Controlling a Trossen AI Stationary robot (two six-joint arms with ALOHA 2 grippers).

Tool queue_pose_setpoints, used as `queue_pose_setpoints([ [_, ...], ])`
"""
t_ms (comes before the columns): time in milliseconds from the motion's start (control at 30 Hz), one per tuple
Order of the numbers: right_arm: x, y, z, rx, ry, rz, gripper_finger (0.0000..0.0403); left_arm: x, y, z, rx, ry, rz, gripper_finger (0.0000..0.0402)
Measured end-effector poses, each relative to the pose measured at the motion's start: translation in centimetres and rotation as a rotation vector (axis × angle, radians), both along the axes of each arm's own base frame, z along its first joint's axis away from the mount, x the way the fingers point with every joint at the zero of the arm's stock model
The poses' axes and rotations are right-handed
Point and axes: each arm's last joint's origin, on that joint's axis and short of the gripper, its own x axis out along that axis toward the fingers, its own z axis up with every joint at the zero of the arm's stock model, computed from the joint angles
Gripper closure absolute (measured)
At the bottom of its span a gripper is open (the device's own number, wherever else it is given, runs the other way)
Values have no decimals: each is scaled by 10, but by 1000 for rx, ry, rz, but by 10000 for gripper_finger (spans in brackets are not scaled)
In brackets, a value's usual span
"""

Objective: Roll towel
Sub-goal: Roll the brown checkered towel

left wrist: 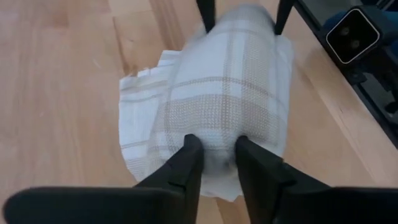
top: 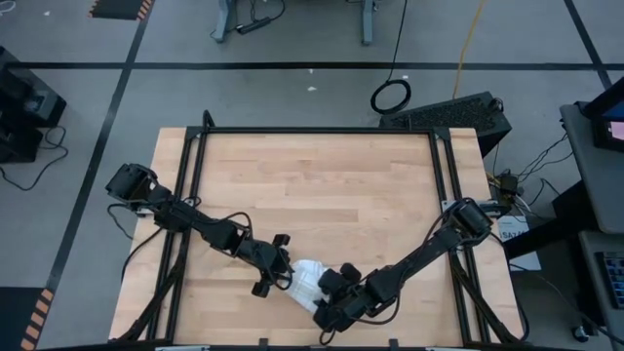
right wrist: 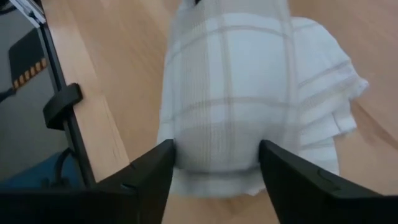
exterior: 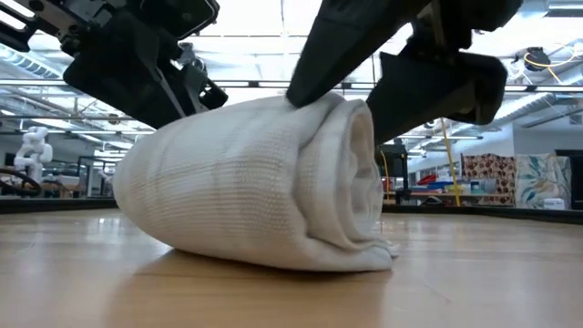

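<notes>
Grey workshop floor [top: 292, 39] with dark tape lines, black cable loop [top: 390, 96] lying on it beyond the far table edge. Open hall with ceiling lights behind, seen from the low view.

Light wooden table [top: 322, 185] with black frame rails [top: 317, 130] along far and side edges. Bare over most of its surface.

Left arm [top: 185, 219] reaching in from the left side, right arm [top: 429, 249] from the right, both angled toward the near-centre of the table and meeting at one spot.

Towel [top: 306, 281] at near-centre, sitting between the two grippers. White, faint check pattern, already rolled into a fat bundle [exterior: 264, 187] resting on the wood. Spiral end [exterior: 360, 173] visible in the low view, loose tail edge [exterior: 383, 248] tucked under at table level. Some flat unrolled layers [left wrist: 143, 99] sticking out from one side of the roll.

Left gripper [left wrist: 214, 152] at one end of the roll, fingers [left wrist: 186, 162] narrowly apart, pinching a small fold of cloth at the roll's end.

Right gripper [right wrist: 214, 155] at the opposite end, fingers [right wrist: 155, 165] about half open over the end of the roll, cloth reaching out wider than the gap between them.

Both grippers pressed on top of the bundle in the low view, left [exterior: 137, 68] and right [exterior: 401, 64].
</notes>
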Motion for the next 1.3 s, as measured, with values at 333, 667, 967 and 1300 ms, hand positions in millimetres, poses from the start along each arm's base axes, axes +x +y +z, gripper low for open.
queue_pose_setpoints([
  [333,0,2,-8,83,42,-59,118,3,-2,5,-45,2,1,342],
  [667,10,7,-19,139,2,-37,245,2,-3,10,-95,53,-3,343],
  [967,21,-4,-18,215,15,-28,323,-21,-3,40,-81,46,-36,343],
  [1300,34,-20,-17,348,73,59,317,-45,-59,32,265,-164,-110,300],
])
